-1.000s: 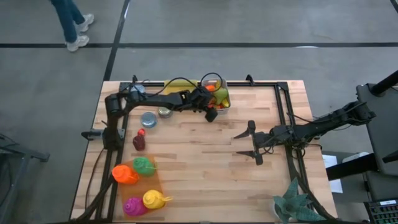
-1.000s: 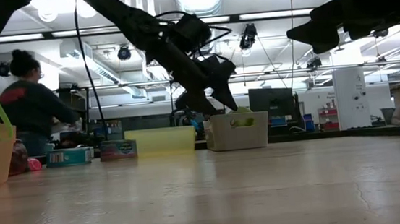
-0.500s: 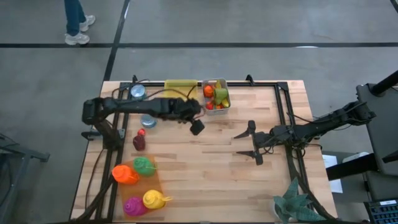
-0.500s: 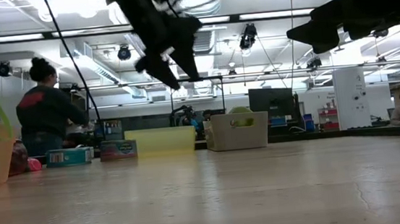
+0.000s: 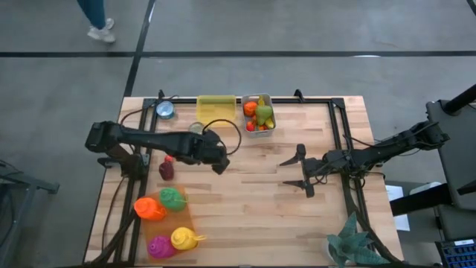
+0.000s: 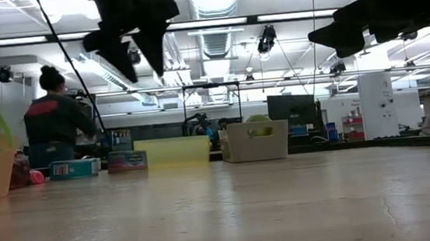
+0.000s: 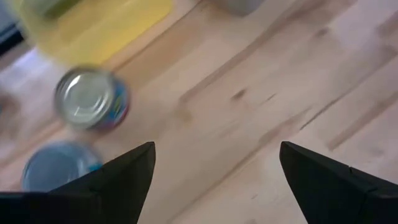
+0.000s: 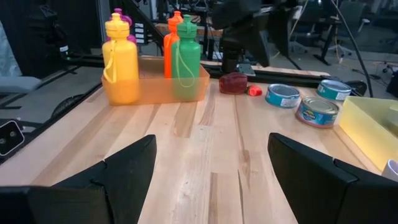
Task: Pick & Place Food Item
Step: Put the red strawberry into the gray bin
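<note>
Food items (image 5: 256,115), a mixed lot of orange, green, yellow and red pieces, lie heaped in a small pale bin (image 5: 271,128) at the far edge of the table (image 5: 253,186). Individual shapes can be made out, a green pear among them; the bin itself runs long from near to far. In the low view only a green rounded piece (image 6: 257,119) shows above the bin's rim.

Largest first, the table is light wood with a dark frame. Along the far edge, left of the bin, stands a yellow tray (image 5: 216,106), with a tin can (image 5: 164,110) further left. In the near left corner an orange tray (image 5: 181,232) holds four bottles: orange, green, magenta and yellow. A dark red item (image 5: 166,170) rests on the left side between the can and the bottles.

Left gripper (image 5: 219,165) hangs above the table at left centre, fingers spread wide and holding nothing. The food lies well apart from it, farther away and to its right. Its wrist view shows two cans (image 7: 92,99) on the wood ahead.

Right gripper (image 5: 292,172) waits at right centre, jaws wide and empty, with the food bin farther away and to its left.
</note>
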`<action>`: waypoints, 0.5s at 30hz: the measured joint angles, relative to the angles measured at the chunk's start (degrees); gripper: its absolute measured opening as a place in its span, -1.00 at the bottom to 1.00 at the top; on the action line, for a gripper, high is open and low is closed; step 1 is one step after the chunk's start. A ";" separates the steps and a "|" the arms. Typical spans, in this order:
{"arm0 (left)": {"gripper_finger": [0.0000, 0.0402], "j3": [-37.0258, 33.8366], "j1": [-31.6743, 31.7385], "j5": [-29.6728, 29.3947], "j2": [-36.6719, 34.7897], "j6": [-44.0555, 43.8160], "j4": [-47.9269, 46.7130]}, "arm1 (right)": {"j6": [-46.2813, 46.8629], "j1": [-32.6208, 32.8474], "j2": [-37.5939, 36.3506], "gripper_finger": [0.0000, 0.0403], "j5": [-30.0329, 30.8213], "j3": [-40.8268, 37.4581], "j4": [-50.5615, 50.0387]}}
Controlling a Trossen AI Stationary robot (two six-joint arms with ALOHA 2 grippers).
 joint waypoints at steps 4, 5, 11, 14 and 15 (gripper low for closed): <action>0.74 0.00 0.13 0.08 0.00 -8.55 -7.02 | 0.07 0.00 0.00 0.52 2.91 0.00 0.01; 0.74 0.00 0.42 0.10 0.00 -10.12 -8.95 | 0.07 -0.01 0.00 0.52 3.79 0.00 0.04; 0.74 0.00 4.87 5.99 0.00 -13.12 -19.23 | 0.17 -0.01 0.00 0.52 6.23 0.00 0.07; 0.74 -0.53 8.24 10.32 0.00 -8.47 -22.21 | 0.16 0.00 0.00 0.52 6.23 0.00 0.07; 0.74 -0.93 9.20 11.25 -0.02 -6.43 -23.02 | 0.15 -0.01 0.00 0.52 6.26 0.00 0.07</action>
